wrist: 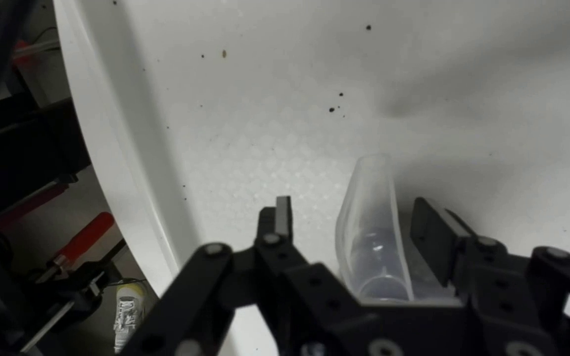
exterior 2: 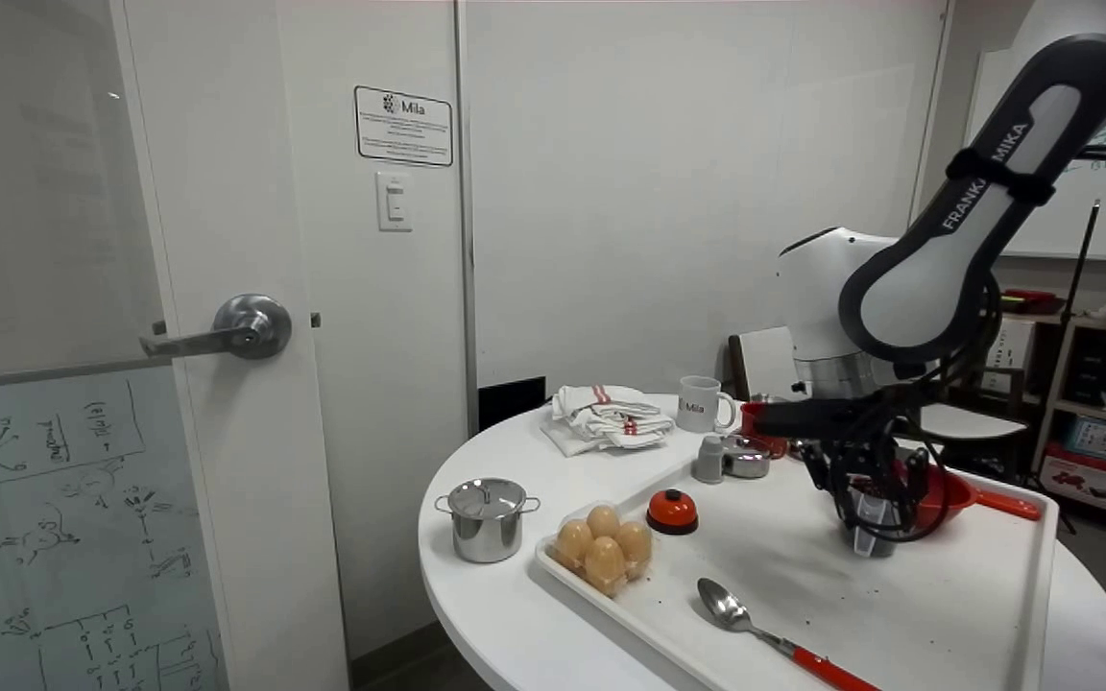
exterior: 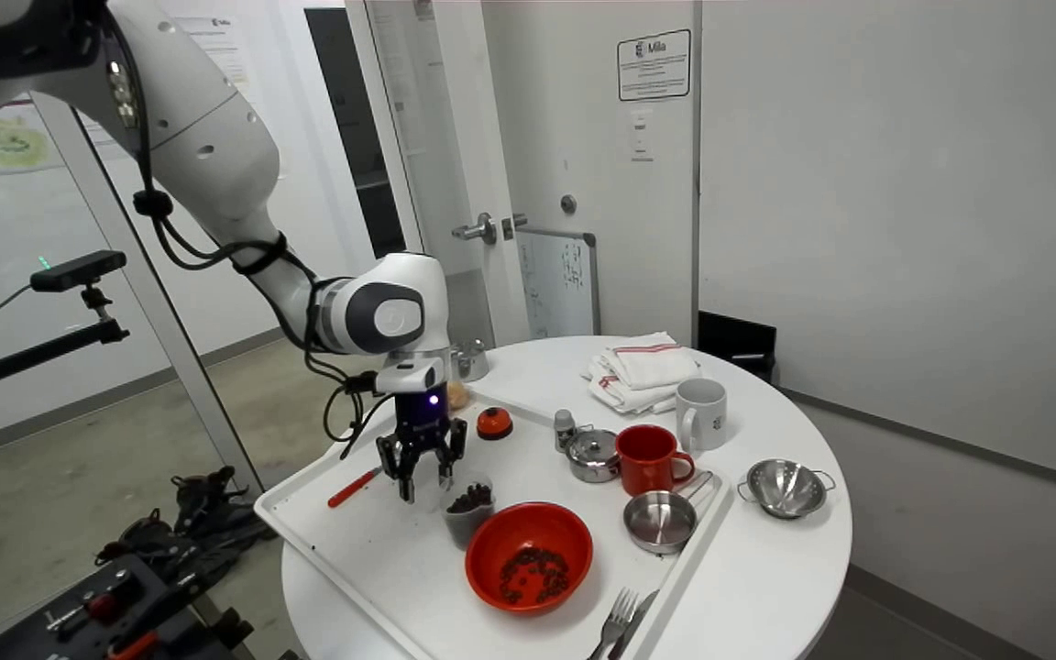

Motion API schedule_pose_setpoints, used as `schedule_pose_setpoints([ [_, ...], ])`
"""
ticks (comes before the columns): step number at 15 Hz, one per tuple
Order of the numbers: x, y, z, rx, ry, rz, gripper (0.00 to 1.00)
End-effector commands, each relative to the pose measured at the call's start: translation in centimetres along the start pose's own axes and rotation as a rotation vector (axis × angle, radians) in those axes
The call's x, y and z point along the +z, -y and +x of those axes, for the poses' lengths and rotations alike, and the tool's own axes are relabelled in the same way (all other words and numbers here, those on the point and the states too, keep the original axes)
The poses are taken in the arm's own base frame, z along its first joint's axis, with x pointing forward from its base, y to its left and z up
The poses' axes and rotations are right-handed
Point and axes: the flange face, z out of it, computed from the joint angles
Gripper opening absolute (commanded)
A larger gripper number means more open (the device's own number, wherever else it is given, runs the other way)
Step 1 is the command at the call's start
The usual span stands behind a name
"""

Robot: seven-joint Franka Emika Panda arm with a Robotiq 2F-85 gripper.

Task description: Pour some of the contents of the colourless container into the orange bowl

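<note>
The colourless container (exterior: 466,527) — a small, low, see-through cup with dark brown pieces (exterior: 471,499) heaped near its top — stands on the white tray (exterior: 381,559), just beside the orange bowl (exterior: 528,541). In the wrist view its cloudy wall tapers to a narrow end, and a bluish-grey tone shows through lower down. The claw (exterior: 427,489) points downward with its fingers spread wide; in the wrist view the container shows between them, nearer one finger than the other. Whether either touches it, I cannot tell.

A stretch of tray floor, dotted with dark specks (wrist: 332,110), runs from the claw to the raised rim in the wrist view. Toward the bowl, room is tight: in an exterior view the container's side overlaps the bowl's edge, contact uncertain.

The bowl is wide, round and glossy, with more brown pieces scattered over its bottom. A polished steel pan (exterior: 661,522), a lidded steel pot (exterior: 594,456) and a smooth red mug (exterior: 647,458) stand close together. A fork (exterior: 617,627) lies next to a knife (exterior: 638,619) by the rim, and folded towels (exterior: 643,371) with red stripes rest on the round white surface (exterior: 766,573).
</note>
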Motion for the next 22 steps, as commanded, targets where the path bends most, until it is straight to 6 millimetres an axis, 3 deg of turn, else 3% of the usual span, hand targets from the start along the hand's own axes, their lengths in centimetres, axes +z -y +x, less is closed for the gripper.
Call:
schedule_pose_setpoints([
  [1, -0.2, 0.5, -0.4, -0.036, -0.008, 0.028, 0.32],
  [5, -0.5, 0.5, -0.4, -0.037, 0.009, 0.041, 0.04],
  [14, -3.4, 0.1, 2.1, 0.039, 0.120, -0.009, 0.07],
  [22, -8.4, -0.6, 5.8, 0.026, 0.212, 0.031, 0.07],
])
